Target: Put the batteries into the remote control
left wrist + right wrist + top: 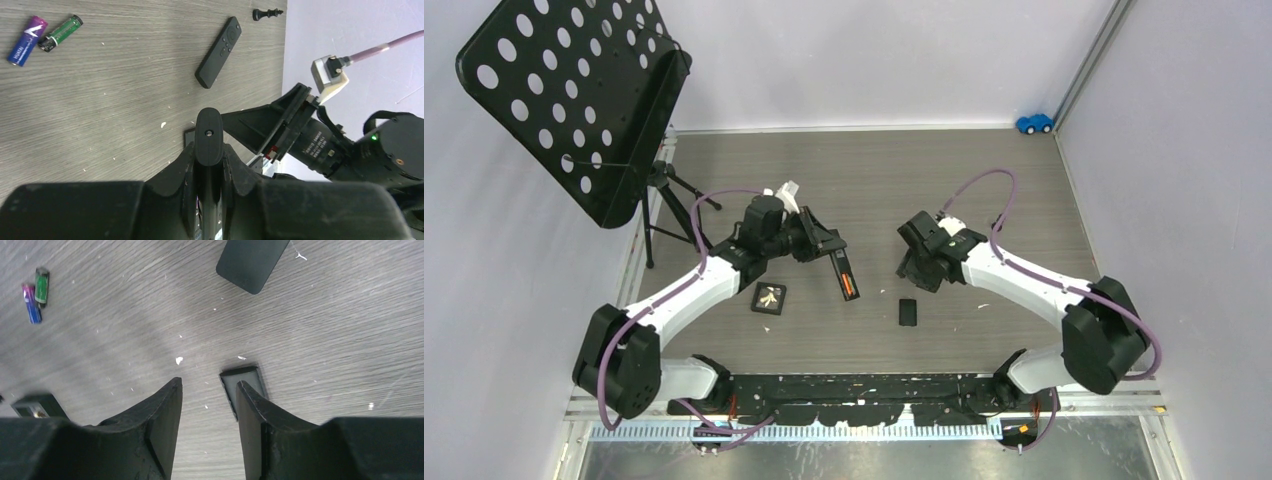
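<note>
In the left wrist view my left gripper [208, 155] is shut on a black remote [208, 131], seen end-on between its fingers. From above, that remote [840, 268] sticks out of the left gripper [824, 247] with an orange battery [849, 286] in its open bay. A blue-purple battery [26, 40] and a green battery [61, 33] lie side by side on the table. My right gripper [207, 390] hovers low over the table, open and with nothing between its fingers. The small black cover plate [239, 381] lies just beyond its right fingertip. The same two batteries [35, 297] lie far to its left.
A second black remote [218, 52] lies on the table, with a black chess piece [268, 13] beyond it. A black square box [769, 298] sits near the left arm. A perforated black stand [574, 100] on a tripod fills the back left, and a blue toy car [1034, 123] is at the back right.
</note>
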Robot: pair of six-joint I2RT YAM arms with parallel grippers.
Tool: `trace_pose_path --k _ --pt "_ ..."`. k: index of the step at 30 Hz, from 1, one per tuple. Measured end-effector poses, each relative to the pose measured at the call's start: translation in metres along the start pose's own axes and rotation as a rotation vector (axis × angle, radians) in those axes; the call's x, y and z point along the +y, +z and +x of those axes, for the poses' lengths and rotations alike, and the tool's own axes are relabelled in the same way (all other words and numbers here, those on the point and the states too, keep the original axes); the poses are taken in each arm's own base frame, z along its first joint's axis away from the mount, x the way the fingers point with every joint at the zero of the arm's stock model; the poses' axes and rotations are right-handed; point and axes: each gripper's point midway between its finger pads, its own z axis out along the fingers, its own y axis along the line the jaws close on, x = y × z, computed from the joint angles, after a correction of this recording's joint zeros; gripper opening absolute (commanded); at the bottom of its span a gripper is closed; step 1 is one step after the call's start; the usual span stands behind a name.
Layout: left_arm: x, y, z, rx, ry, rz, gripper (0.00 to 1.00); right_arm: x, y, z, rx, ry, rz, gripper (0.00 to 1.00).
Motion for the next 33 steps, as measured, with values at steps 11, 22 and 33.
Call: trace_pose_path --k 11,22,33 --pt "0.003 -0.004 -0.006 -0.038 0.039 -0.022 0.00 -0.005 0.035 0.019 0.060 0.241 0.094 0.40" --pt "0.002 -0.009 -0.010 -0.064 0.066 -0.028 0.00 -0.013 0.048 0.030 0.089 0.322 0.147 0.36" --pt "0.008 -0.009 -0.011 -0.066 0.071 -0.050 0.00 -0.021 0.050 0.034 0.095 0.323 0.167 0.32"
